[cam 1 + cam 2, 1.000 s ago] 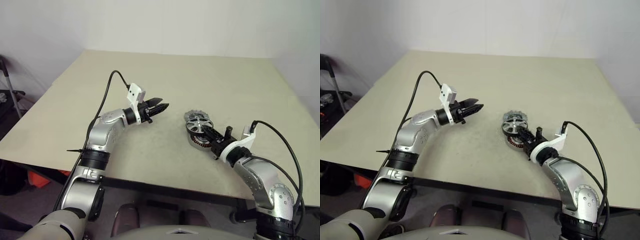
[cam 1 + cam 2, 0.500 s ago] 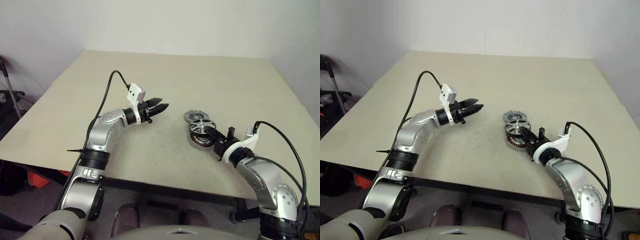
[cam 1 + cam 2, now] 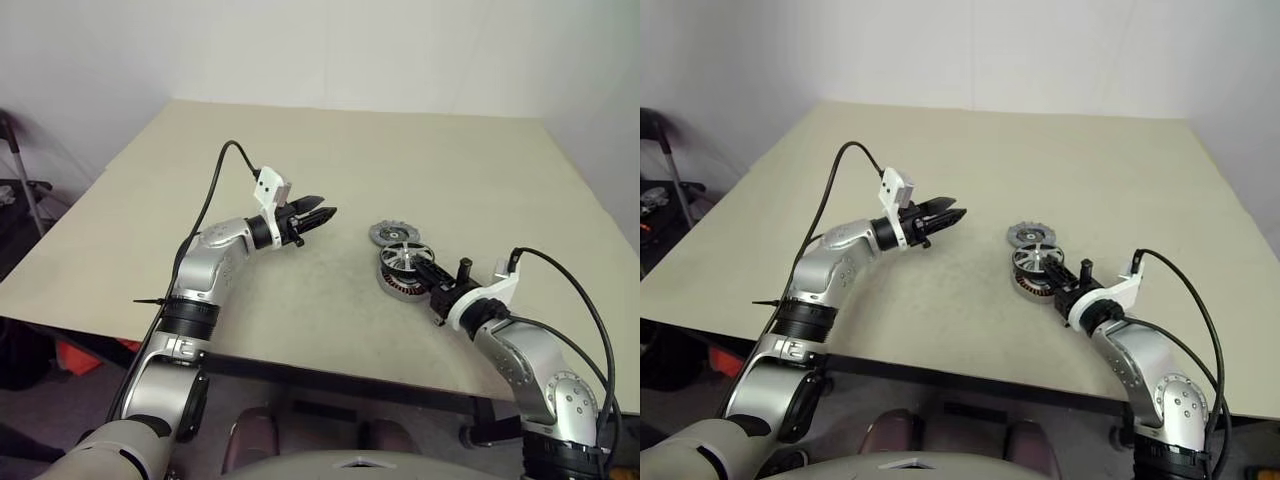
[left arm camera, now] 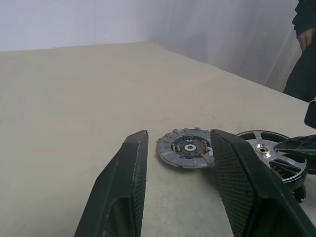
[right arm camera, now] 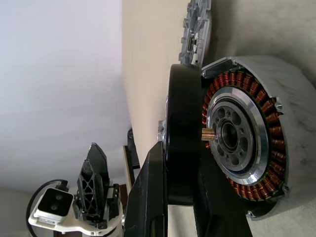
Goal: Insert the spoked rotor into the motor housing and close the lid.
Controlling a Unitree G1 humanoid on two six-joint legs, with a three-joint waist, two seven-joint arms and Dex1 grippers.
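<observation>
The spoked rotor hovers nearly flat just over the motor housing, and my right gripper is shut on its dark rim. In the right wrist view the rim sits between the fingers. A small gap separates the rotor from the copper windings, and its brass shaft tip points at the silver hub. The lid lies flat on the table just behind the housing. My left gripper hangs open and empty to the left, with the lid beyond its fingers.
The beige table stretches wide behind and to the left of the parts; its front edge runs close below my right wrist. A person in dark clothing stands past the table's right side. A metal frame stands on the floor at left.
The rotor in my right gripper has shifted slightly right and toward the front, over the housing. This uncovers the lid behind it. The left arm has not moved.
</observation>
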